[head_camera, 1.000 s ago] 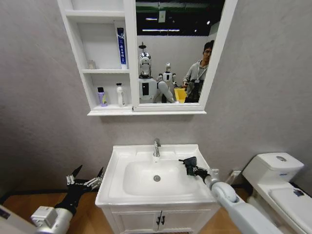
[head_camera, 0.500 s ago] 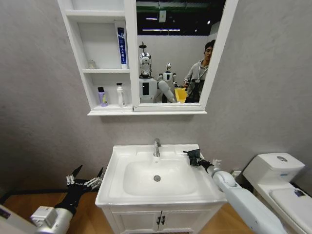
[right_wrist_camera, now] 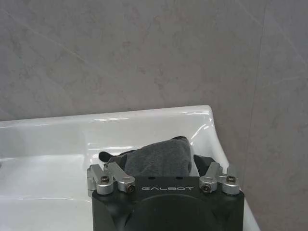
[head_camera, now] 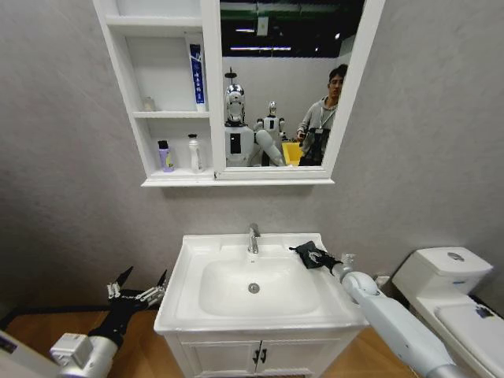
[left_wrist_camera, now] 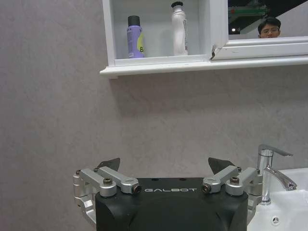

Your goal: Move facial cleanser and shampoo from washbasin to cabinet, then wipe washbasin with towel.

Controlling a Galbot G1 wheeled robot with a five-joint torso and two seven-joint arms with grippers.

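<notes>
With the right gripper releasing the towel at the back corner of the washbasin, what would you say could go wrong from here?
The right gripper is releasing the towel near the washbasin's back right corner, close to the rim, so a stroke there might run off the edge. The tap stands close beside it; a sweep toward the left could knock it. The towel bunches between the fingers, so little cloth may touch the surface.

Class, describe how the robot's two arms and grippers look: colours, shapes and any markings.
Both arms are smooth light-grey tubes. The left gripper and right gripper each have a black body marked GALBOT in pale letters, silver metal linkages with bolts, and dark pointed jaws.
</notes>
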